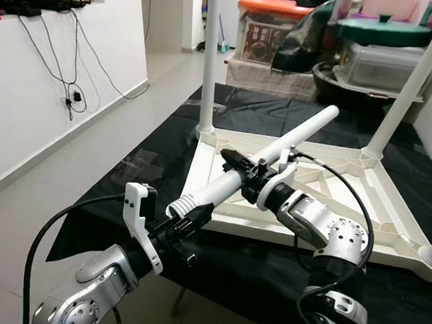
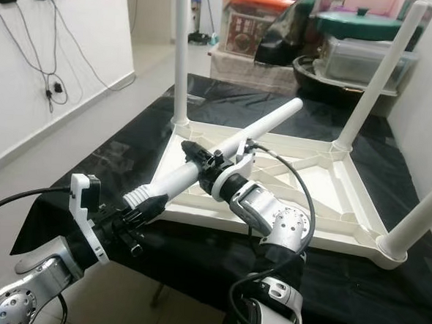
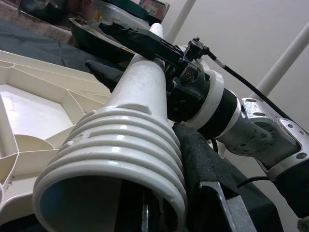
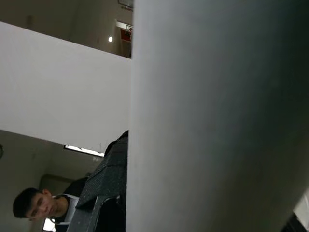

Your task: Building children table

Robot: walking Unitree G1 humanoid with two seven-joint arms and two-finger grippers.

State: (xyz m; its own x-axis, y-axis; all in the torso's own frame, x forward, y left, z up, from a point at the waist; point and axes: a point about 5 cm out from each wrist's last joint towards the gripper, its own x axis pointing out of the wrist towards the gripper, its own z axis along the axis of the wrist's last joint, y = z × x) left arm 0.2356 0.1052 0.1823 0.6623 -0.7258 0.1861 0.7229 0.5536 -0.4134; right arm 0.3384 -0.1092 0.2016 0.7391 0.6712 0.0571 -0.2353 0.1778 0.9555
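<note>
Both grippers hold one loose white table leg (image 1: 275, 152) up in the air, just above the near edge of the upside-down white table top (image 1: 359, 215). The leg points from about 8 o'clock up to 2 o'clock. The left gripper (image 1: 190, 221) is closed on the ridged screw end (image 3: 116, 169) at the low end. The right gripper (image 1: 239, 166) is closed around the middle of the leg. Three other legs (image 1: 209, 59) stand up from the corners of the table top, which lies on a black cloth (image 1: 127, 171). A person (image 4: 38, 205) shows in the right wrist view.
</note>
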